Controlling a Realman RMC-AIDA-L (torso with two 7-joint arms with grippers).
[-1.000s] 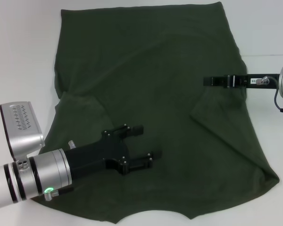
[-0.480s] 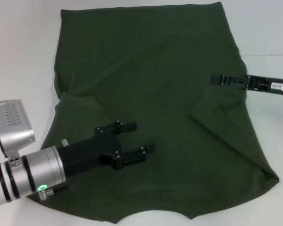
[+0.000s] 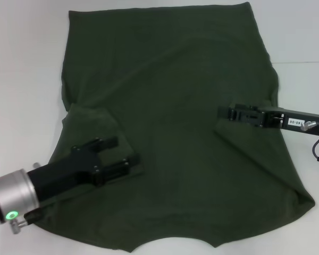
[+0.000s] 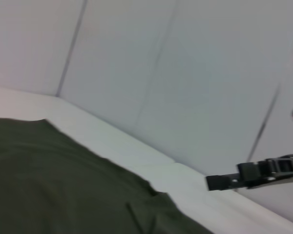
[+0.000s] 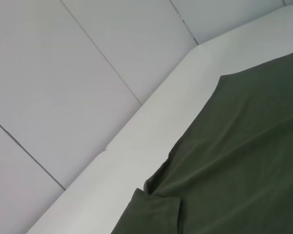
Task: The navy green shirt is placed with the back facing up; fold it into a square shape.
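Folding: we see the navy green shirt flat, both sleeves in
Left gripper: fingers apart, pulled back to its left sleeve
Right gripper: moved onto its right sleeve, fingers unclear

bright even light, soft wrist views

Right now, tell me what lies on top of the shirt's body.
Both sleeves of the navy green shirt are folded inward onto it; the left gripper and right gripper are over them. Whatever lies beneath is hidden.
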